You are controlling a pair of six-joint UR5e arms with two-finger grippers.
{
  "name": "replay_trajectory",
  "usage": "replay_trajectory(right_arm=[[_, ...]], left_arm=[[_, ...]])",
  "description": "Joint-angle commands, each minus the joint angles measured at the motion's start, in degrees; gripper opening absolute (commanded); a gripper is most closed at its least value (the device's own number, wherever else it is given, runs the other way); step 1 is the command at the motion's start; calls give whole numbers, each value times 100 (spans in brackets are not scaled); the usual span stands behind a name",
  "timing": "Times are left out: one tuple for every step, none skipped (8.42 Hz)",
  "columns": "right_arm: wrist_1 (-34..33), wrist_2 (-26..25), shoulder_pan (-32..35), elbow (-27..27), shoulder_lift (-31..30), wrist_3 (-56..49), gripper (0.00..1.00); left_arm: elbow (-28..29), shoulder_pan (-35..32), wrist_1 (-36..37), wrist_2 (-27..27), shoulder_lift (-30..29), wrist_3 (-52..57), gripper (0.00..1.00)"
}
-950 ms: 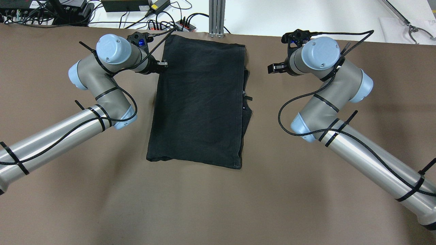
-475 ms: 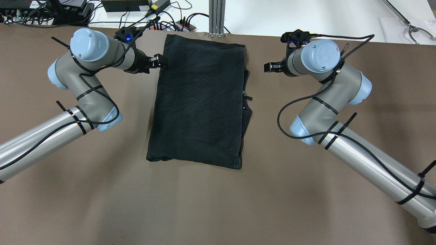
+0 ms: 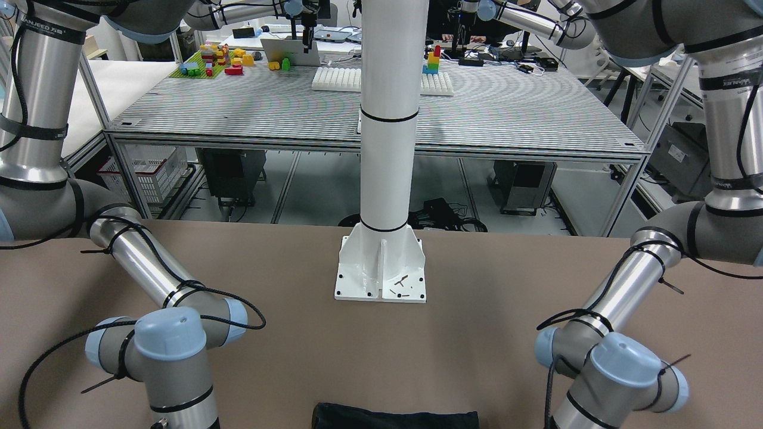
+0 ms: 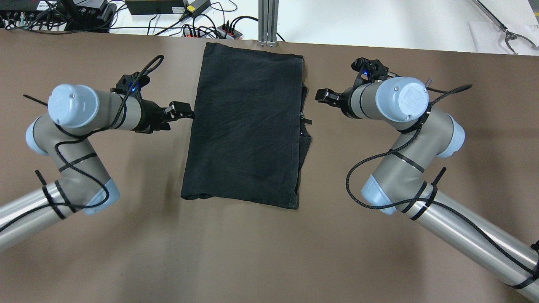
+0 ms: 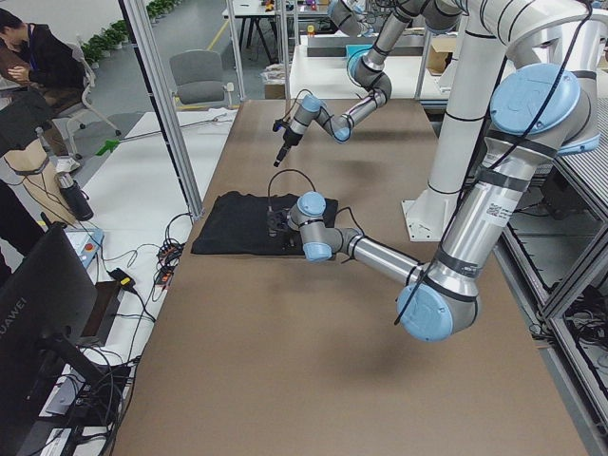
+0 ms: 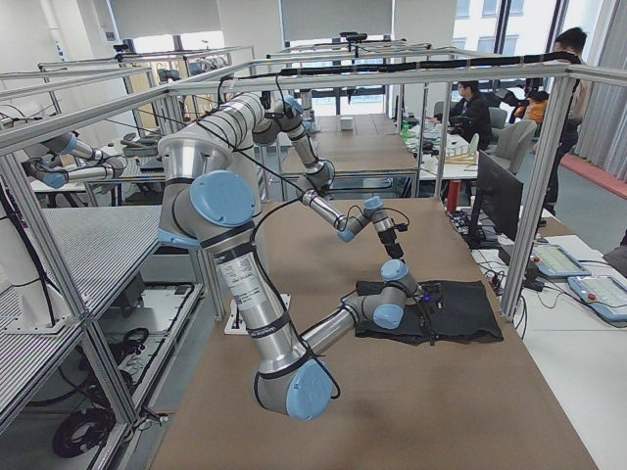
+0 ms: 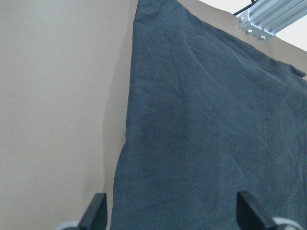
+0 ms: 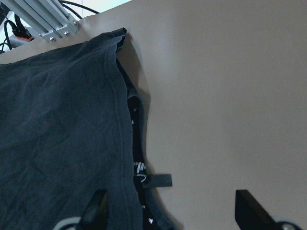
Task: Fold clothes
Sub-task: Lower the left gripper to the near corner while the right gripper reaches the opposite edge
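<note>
The brown table point(image 4: 269, 261) carries the black cloth point(image 4: 248, 126) at its middle. The cloth is folded into a broad rectangle running away from the robot, with its far end at the table's far edge. I see no change in the cloth over the last second: an under layer with a small tab point(image 4: 306, 121) still pokes out along its right side.

My left gripper point(image 4: 183, 110) has pulled back from the cloth's far left corner. It now sits just beside the middle of the left edge, fingers spread wide and gripping nothing. In the wrist view one fingertip is over bare table and the other over the fabric.

My right gripper point(image 4: 324, 96) has crept in toward the right edge, near but apart from it. It is also spread wide, straddling the cloth's right hem.
</note>
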Motion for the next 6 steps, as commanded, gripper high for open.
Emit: replay_trajectory(right_arm=[[58,-85,-321,254,-59,1525,93],[319,-129,-382,237,-77,1930,93],[461,-182,-400,237,-94,2038,93],[462,-200,-409,245,-120,2048,93],[462,-200,-409,237,-121,2040,93],[462,-200,-409,237,-129,2040,93]], left_arm=[[-884,948,9,675,708,-1104,94],[-859,1264,17,920,718,-1473,94],[-798,1571,61,1279,701,-1590,94],[-632,1653,70,1422,639,-1617,94],[-587,1645,79,1406,648,-1626,94],[-613,1636,79,1371,700,-1618,94]])
